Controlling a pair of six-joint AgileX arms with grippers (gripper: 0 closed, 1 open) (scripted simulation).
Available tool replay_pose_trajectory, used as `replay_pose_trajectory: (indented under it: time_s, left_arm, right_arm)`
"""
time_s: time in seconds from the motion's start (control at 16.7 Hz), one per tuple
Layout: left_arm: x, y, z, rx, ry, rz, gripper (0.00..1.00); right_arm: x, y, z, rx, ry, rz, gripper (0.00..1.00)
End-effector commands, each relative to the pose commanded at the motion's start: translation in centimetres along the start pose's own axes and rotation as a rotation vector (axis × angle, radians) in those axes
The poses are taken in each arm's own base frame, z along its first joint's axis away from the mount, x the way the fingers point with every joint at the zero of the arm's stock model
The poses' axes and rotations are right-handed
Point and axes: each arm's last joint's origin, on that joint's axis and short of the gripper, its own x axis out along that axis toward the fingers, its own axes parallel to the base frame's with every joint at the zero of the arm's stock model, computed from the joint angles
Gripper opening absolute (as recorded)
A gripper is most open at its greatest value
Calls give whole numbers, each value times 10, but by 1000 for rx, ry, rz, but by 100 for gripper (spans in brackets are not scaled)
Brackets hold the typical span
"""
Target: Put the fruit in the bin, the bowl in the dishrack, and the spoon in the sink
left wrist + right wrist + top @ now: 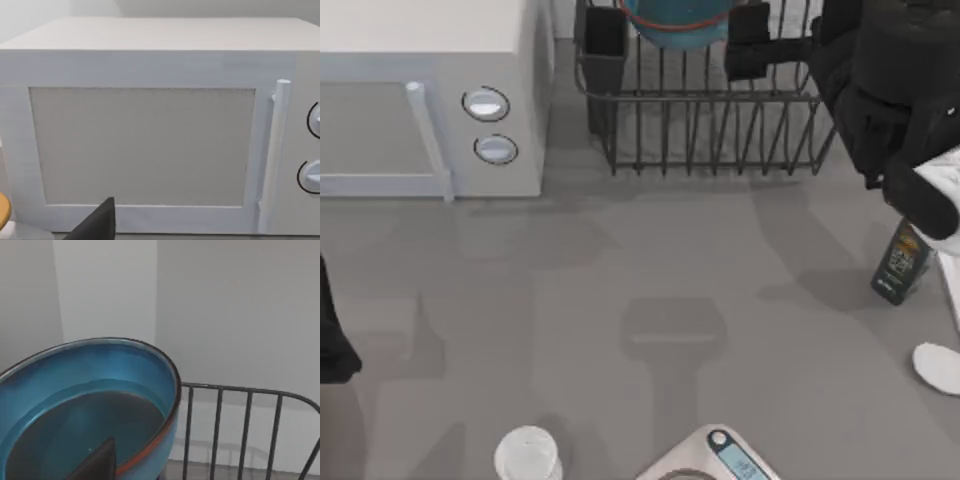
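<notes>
Clearly no label is readable on the green bottle (pixel 898 265). On the grey table (pixel 720 280), the right gripper (pixel 750 40) holds the bowl (pixel 675 22) over the dishrack (pixel 700 120); the left gripper's opening I cannot tell.

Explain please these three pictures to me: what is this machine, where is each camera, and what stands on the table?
This is a simulated robot with two arms at a grey table. One camera looks down from above; one sits on each wrist. The right arm reaches to the dishrack, where the blue bowl sits, seen close in the right wrist view. The left arm waits at the table's left edge, its camera facing the white microwave. Also there: a clear glass, a scale and a green bottle.
</notes>
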Motion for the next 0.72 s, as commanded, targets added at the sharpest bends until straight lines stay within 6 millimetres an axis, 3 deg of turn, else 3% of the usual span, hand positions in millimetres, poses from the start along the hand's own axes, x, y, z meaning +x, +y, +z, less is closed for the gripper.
replay_pose_trajectory:
  time_s: [0.18, 0.42, 0.72]
  left_arm:
    - [0, 0, 0, 0, 0, 0, 100]
    - [0, 0, 0, 0, 0, 0, 100]
    - [0, 0, 0, 0, 0, 0, 100]
  right_arm:
    - [-47, -45, 4, 5, 24, 39, 100]
    - [-118, -97, -9, 18, 40, 40, 100]
    - [-192, -132, -48, 33, 18, 8, 100]
